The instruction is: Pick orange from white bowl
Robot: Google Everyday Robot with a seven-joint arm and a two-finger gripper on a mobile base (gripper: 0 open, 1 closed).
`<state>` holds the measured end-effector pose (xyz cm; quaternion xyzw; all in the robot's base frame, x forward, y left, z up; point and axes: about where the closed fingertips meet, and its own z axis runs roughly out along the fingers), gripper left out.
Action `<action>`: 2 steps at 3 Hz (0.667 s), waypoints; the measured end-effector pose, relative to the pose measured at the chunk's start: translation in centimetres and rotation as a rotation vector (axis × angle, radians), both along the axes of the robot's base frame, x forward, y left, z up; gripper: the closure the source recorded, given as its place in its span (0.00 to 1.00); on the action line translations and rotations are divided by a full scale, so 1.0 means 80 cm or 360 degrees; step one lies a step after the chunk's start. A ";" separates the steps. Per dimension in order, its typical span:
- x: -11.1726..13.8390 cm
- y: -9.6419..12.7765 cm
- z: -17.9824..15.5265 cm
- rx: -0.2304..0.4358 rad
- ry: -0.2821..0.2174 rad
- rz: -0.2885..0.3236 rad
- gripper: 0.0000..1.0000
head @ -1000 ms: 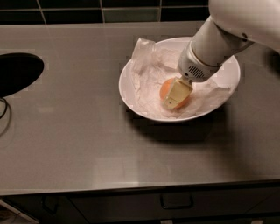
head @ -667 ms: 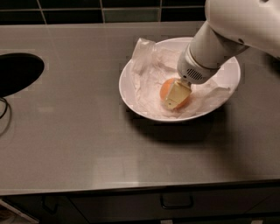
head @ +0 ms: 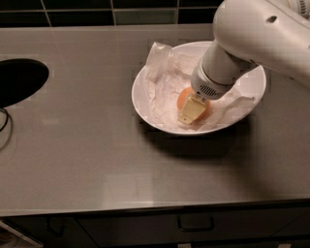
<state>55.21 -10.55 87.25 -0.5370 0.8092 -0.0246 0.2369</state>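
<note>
The white bowl [head: 139,103] stands on the steel counter, right of centre, lined with crumpled white paper [head: 162,72]. The orange [head: 182,99] lies in the middle of the bowl. My gripper [head: 193,109] reaches down into the bowl from the upper right, right at the orange, and its cream tip covers the orange's right and front side. The white arm [head: 252,34] hides the bowl's far right rim.
A black round sink opening [head: 19,80] is at the left edge, with a thin dark cable [head: 5,127] below it. A dark tiled wall [head: 97,12] runs along the back. The counter's front edge has a drawer handle [head: 195,224] beneath it.
The upper arm has shifted a little to the left over the bowl. The gripper tip stays at the orange, and the orange and bowl have not moved.
</note>
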 end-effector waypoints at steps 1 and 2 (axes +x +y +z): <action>0.000 0.000 0.000 0.0000 0.0001 0.0000 0.36; 0.001 0.001 -0.005 -0.0004 0.0011 0.0003 0.38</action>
